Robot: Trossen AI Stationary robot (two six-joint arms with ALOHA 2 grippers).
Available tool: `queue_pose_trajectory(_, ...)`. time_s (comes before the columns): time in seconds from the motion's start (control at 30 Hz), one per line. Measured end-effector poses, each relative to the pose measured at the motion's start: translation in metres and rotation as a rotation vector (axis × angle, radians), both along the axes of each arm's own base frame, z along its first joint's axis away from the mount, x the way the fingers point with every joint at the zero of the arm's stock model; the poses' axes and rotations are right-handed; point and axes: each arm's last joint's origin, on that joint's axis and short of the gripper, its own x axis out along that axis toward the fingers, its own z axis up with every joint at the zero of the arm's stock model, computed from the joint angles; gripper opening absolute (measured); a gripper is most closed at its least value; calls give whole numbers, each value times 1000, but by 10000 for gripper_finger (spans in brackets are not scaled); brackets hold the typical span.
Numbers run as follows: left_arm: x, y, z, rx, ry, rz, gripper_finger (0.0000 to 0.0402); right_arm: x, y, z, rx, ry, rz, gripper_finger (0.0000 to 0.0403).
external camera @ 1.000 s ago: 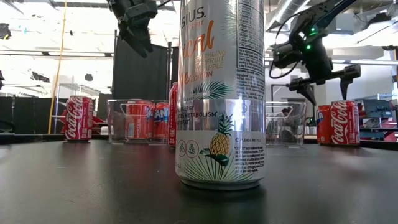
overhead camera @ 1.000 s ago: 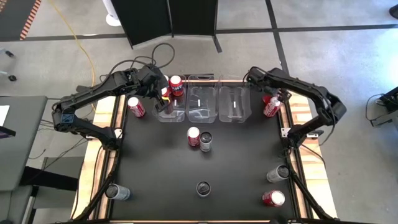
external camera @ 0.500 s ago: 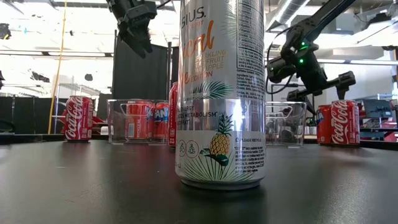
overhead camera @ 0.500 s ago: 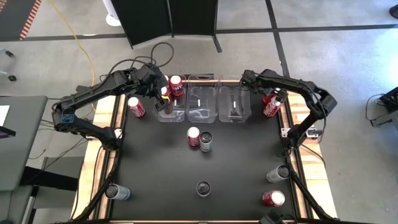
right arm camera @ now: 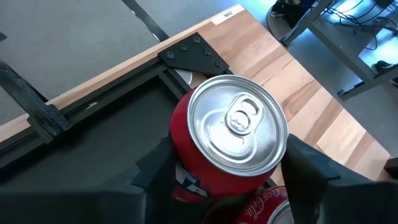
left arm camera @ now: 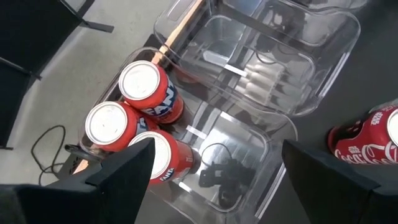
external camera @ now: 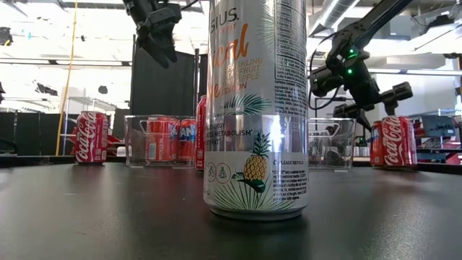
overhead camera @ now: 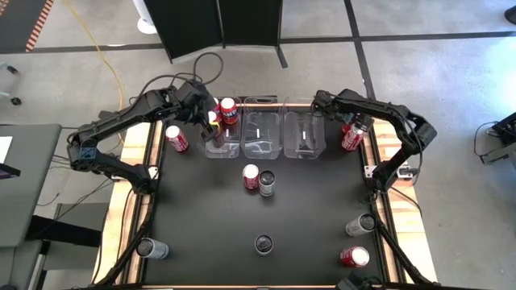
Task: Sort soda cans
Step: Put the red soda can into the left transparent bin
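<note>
Three red soda cans with silver tops (left arm camera: pixel 144 99) already stand in the leftmost clear plastic bin (overhead camera: pixel 216 138), so the sorting is begun but far from finished, and the middle clear bin (overhead camera: pixel 261 137) and the right clear bin (overhead camera: pixel 302 135) look empty as far as the pictures show. Left on the black table (overhead camera: pixel 210 217) are a red can (overhead camera: pixel 176 138) beside the left bin, a red can and a silver-grey can (overhead camera: pixel 260 180) touching each other in the middle, a dark-topped can (overhead camera: pixel 264 243) nearer the front, a grey can (overhead camera: pixel 151 248) at the front left corner, and a grey can (overhead camera: pixel 360 224) and a red can (overhead camera: pixel 354 256) at the front right. The left gripper (overhead camera: pixel 211 122) hangs over the left bin with its fingers spread and nothing between them. The right gripper (right arm camera: pixel 227 171) stands around a red can with a silver lid (right arm camera: pixel 233 127) at the table's far right edge, its fingers flanking the can's sides; a second red can sits just beside it. Compared with a second ago, the right gripper has come down from above that pair of cans and its jaws have drawn in around the can, though whether they grip it firmly yet I cannot tell. The left arm has barely moved.
</note>
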Motion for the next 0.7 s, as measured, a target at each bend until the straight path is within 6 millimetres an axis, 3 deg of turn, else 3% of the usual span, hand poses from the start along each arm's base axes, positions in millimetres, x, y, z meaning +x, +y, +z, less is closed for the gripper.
queue_pose_trajectory(0.1,-1,1,0,-2,-2,9,346,1,0,0,13,6,27,233)
queue_pose_trajectory(0.4,-1,1,0,-5,-6,15,346,7,8,-1,50,26,75,310)
queue_pose_trajectory(0.7,-1,1,0,-16,-15,32,346,2,10,-1,63,44,25,350)
